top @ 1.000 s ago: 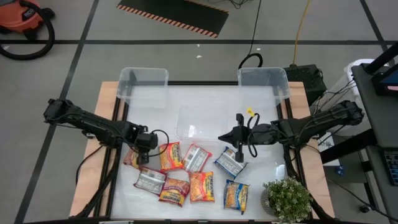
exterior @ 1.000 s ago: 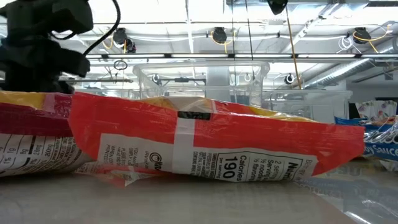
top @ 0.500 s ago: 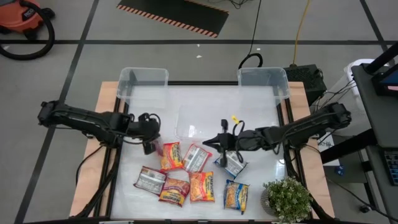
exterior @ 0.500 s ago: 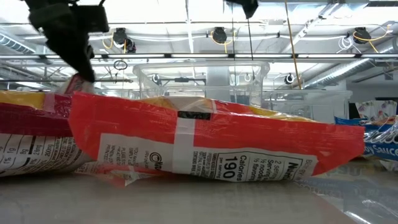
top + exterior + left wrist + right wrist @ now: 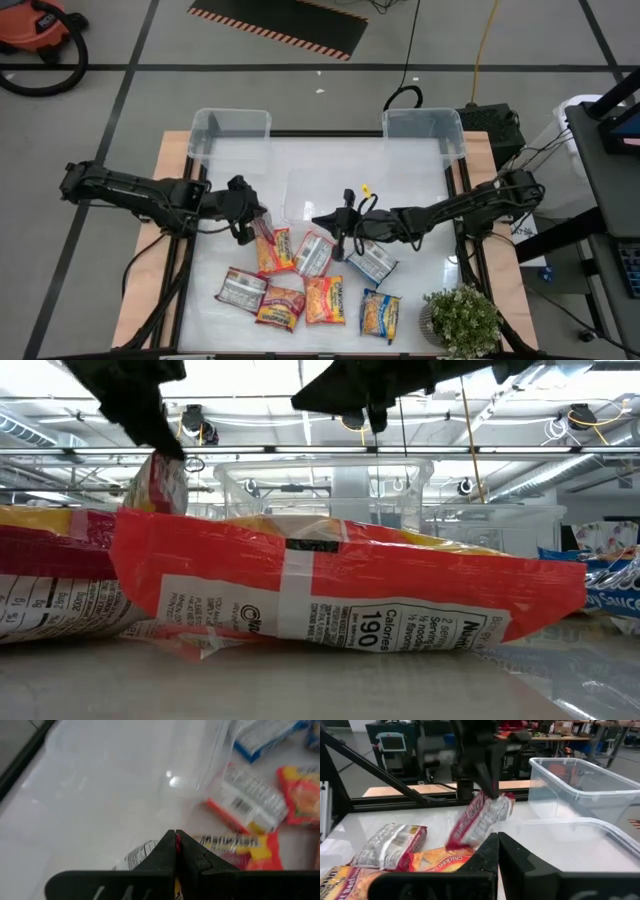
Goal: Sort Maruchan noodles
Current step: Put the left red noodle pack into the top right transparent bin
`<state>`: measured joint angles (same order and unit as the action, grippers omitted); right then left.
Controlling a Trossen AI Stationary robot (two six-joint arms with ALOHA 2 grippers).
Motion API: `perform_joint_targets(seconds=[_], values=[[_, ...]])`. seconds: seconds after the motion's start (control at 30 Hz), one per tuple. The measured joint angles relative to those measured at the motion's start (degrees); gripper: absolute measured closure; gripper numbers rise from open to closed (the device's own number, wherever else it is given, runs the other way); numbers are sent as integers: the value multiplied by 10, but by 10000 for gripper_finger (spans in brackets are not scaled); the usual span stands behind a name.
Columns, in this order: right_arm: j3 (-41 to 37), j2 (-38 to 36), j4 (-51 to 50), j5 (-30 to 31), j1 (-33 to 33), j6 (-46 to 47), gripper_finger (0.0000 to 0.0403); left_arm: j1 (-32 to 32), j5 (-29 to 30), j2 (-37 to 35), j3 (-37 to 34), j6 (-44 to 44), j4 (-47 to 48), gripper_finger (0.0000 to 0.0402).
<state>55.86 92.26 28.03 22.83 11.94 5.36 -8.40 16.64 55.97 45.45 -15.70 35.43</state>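
Several Maruchan packets lie flat in a cluster at the table's near middle: orange (image 5: 272,250), silver-grey (image 5: 315,253), blue-white (image 5: 372,262), silver-red (image 5: 240,290), red-yellow (image 5: 280,307), another orange (image 5: 323,300) and blue-yellow (image 5: 380,315). My left gripper (image 5: 246,216) is shut on a red-and-silver packet (image 5: 480,817) above the cluster's left far side. My right gripper (image 5: 336,226) hovers shut near the far end of the silver-red packet, raised above the pile (image 5: 370,390), touching nothing. My left gripper pinches the red-and-silver packet by its top end (image 5: 492,797) between both fingers, coming from above and pointing down. A red sliver of that end (image 5: 176,846) shows between the shut fingertips. The packet hangs tilted below the fingers (image 5: 160,485), its lower end (image 5: 454,842) just over the orange packet.
Two clear bins stand at the far corners, left (image 5: 230,135) and right (image 5: 423,135), and a third clear bin (image 5: 320,190) sits at the table's middle. A potted plant (image 5: 462,320) stands at the near right corner. Bare white tabletop (image 5: 210,180) lies beyond the left gripper.
My left gripper has risen with the red-and-silver packet, which lay at the cluster's left side, and has carried it a little toward the far edge and the right; the packet now hangs. My right gripper has travelled toward the table's left, from over the blue-white packet to near the far end of the silver-red one.
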Motion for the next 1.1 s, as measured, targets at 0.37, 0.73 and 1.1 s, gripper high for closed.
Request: perform_joint_targets(seconds=[0.37, 0.73, 1.1], values=[[27, 59, 42, -3, 8, 14, 403, -39, 0, -2, 27, 46, -73, 396], [107, 132, 43, 73, 58, -77, 298, -56, 1, -2, 28, 64, -193, 396], [108, 148, 33, 91, 69, -93, 82, -61, 27, -2, 28, 70, -244, 396]])
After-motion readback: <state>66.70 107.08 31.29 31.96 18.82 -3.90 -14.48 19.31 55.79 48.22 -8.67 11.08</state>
